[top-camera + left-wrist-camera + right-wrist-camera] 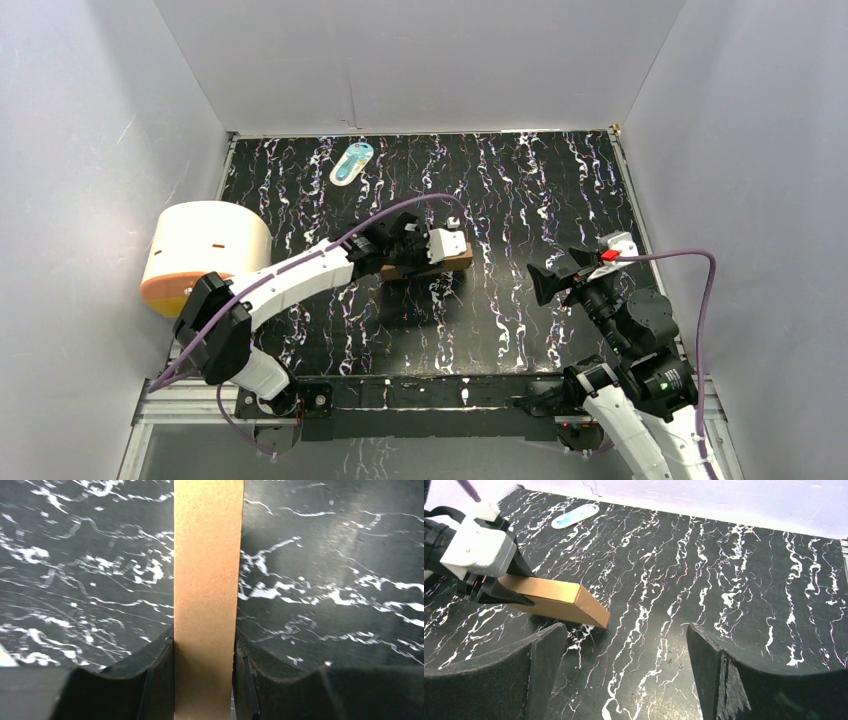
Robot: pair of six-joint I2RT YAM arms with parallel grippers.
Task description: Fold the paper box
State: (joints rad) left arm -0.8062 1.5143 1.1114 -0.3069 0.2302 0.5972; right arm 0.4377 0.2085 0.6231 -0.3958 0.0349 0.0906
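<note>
Left pincer (203, 632): clamped across the box's narrow width, one finger flush on each side.
Box (207, 555): brown, long, folded closed; held above the worktop (540, 190).
Right pincer (624, 630): fingers wide apart, right of box, well clear.
Cylinder (205, 255): white-and-orange, left of box.
Packet (351, 162): teal-white, well beyond box.

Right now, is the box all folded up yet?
Nearly, it seems. Done: the paper box looks like a shaped brown box, not a flat sheet. In hand: the left gripper pinches it from both sides. To do: the right gripper hangs open, apart from it; whether any flap needs tucking, I cannot tell.
</note>
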